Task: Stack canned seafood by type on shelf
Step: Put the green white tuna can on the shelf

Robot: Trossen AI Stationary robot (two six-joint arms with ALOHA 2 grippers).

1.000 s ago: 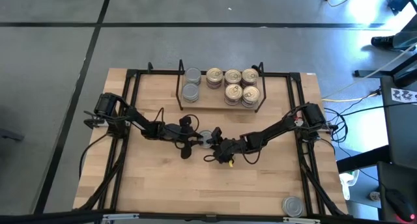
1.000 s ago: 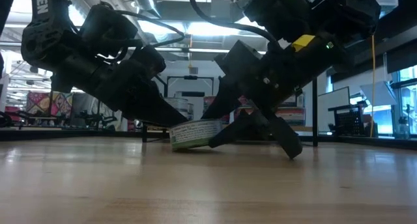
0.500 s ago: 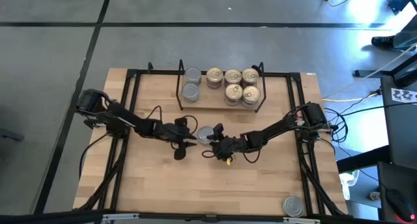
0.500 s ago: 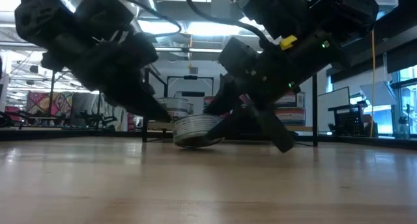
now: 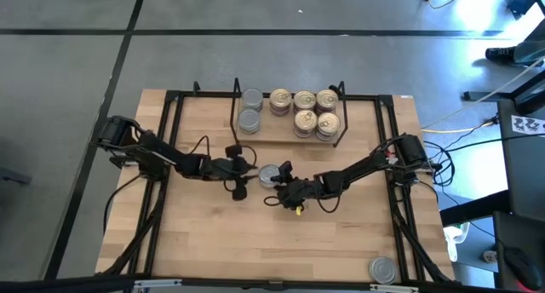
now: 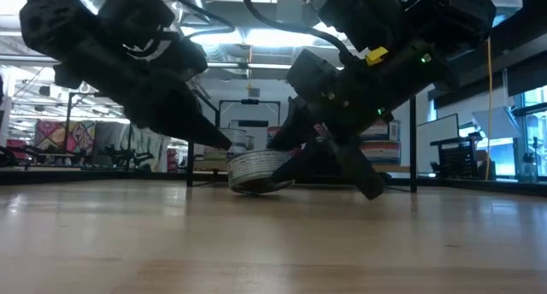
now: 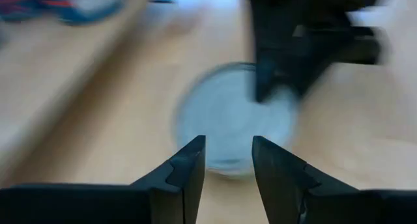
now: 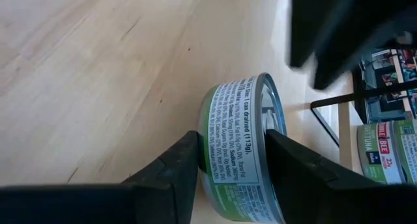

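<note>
Looks mostly done imo: silver and gold stacks already sit on the shelf [image 5: 285, 138], the right claw [image 5: 274, 191] is pinching a silver tin [image 5: 269, 175] mid-bench, the left claw [image 5: 241, 173] is narrowly open beside it, and one stray tin [image 5: 382, 269] waits at the bench [image 5: 213, 242] edge.

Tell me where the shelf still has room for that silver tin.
Free: the shelf board's front-left, between the silver-topped tins and the gold-lidded tins. Crowded: the right half, and around the tin in the right gripper, with the left gripper beside it.
</note>
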